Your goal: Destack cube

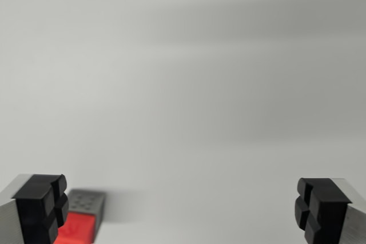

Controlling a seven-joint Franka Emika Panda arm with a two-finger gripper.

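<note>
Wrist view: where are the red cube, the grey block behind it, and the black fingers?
red cube [76, 228]: wrist view, its top face.
grey block [87, 200]: wrist view, its dotted top.
fingers [40, 207]: wrist view, the left black pad.

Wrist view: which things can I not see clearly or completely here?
- Red cube: partly hidden by the left finger, cut by the bottom edge.
- Grey block behind it: blurred, so stacking or touching is unclear.
- Gripper: only the fingertips show.
- White surface: no edges visible.
</note>
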